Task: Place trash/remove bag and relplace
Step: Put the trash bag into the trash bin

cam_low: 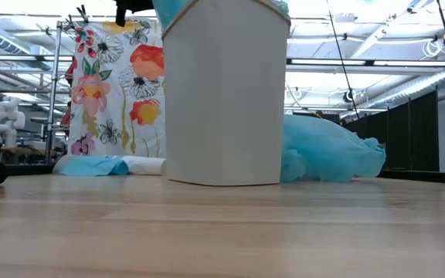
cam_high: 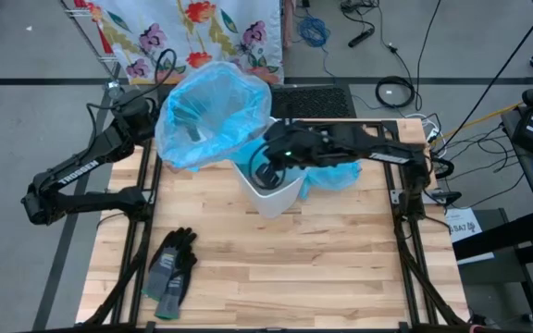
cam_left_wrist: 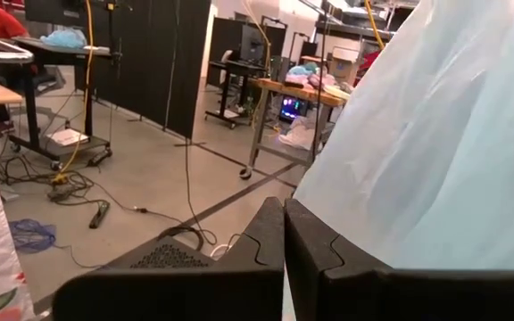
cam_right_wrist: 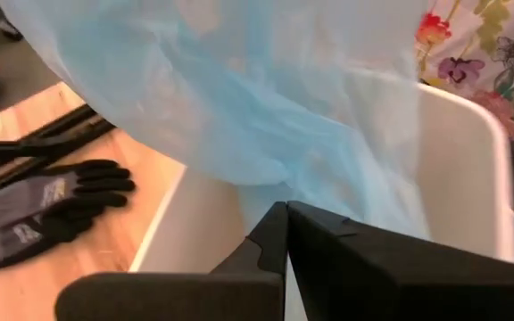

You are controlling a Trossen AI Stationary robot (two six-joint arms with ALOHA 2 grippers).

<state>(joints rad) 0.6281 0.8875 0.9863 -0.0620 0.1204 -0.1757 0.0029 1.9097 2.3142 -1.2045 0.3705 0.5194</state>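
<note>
Blue plastic fills the middle of the scene: a thin light-blue bag (cam_high: 213, 113) is spread wide open above the far edge of the wooden table (cam_high: 276, 268), partly beside and partly over a white bin (cam_high: 271, 194) that stands upright near the table's middle. The left gripper (cam_high: 189, 120) is near the middle of the bag's mouth — its fingers (cam_left_wrist: 266, 241) are pressed together, and the bag hangs just beside them, but whether a fold of plastic is caught between them I cannot tell. The right gripper (cam_high: 265, 171) is over the opening of the bin, its fingers (cam_right_wrist: 279, 236) also closed tight, with the blue plastic draped right in front of them into the bin. A second heap of crumpled blue plastic (cam_low: 327, 154) lies on the table, touching the bin on its right side. A pair of dark grey gloves (cam_high: 171, 270) rests on the table near the left front corner, well apart from the bin. No trash shows in these views; the inside of the bin and the bag is mostly hidden. Behind the table hangs a flowered cloth (cam_low: 110, 85).
</note>
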